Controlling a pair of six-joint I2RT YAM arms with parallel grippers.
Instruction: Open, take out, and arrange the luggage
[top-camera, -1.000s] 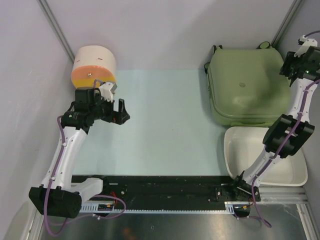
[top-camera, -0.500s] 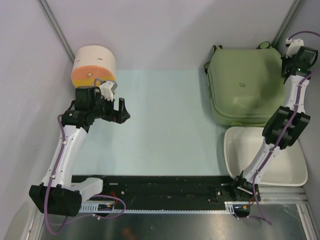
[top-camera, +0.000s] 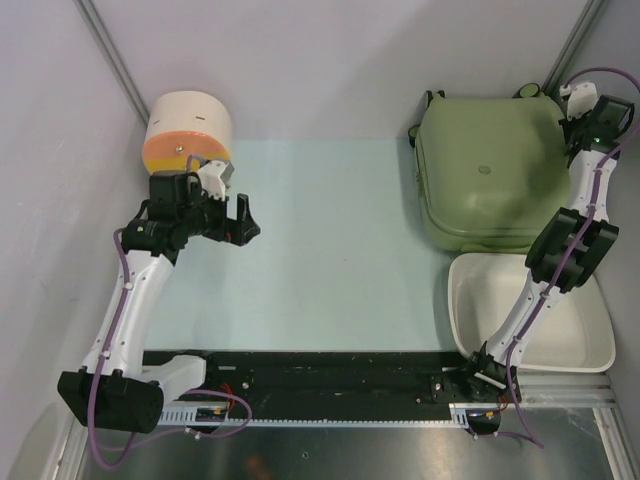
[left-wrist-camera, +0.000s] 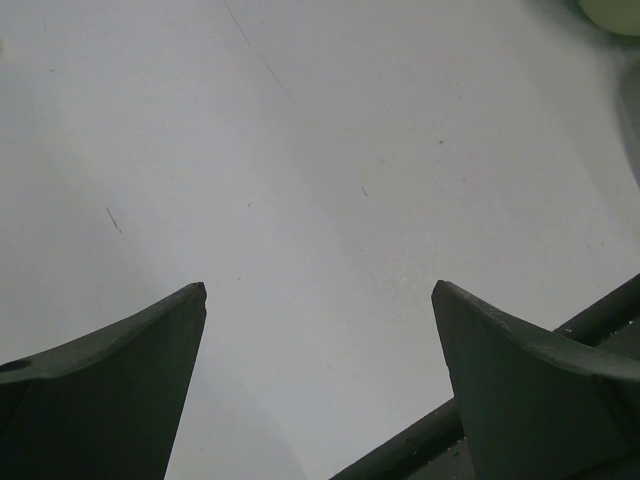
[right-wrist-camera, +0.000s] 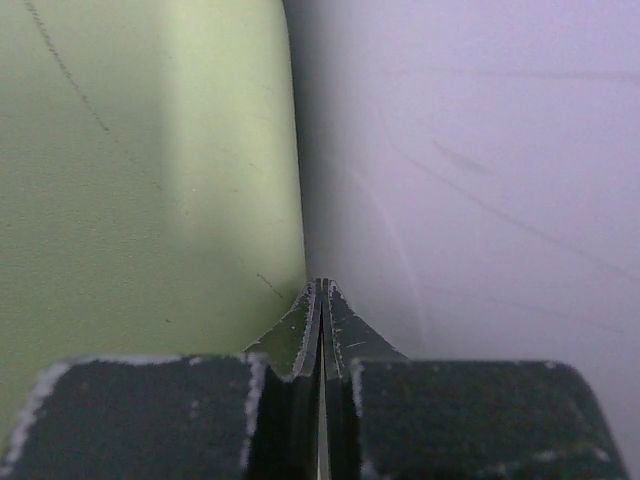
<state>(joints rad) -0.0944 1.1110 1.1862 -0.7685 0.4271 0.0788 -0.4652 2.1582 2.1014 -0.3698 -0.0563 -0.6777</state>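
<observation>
Right wrist view: right claw (right-wrist-camera: 322, 292) pinched fully together, tips right at the luggage (right-wrist-camera: 150, 180) edge beside the wall (right-wrist-camera: 480, 150). Left claw (left-wrist-camera: 318, 290) hangs spread wide over the table (top-camera: 330, 230).

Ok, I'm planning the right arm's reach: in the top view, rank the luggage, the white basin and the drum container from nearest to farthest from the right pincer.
From the right pincer, shut at the far right:
1. luggage, right beside it, at the far-right corner.
2. white basin, right side, nearer the arm bases.
3. drum container, far-left corner.
</observation>
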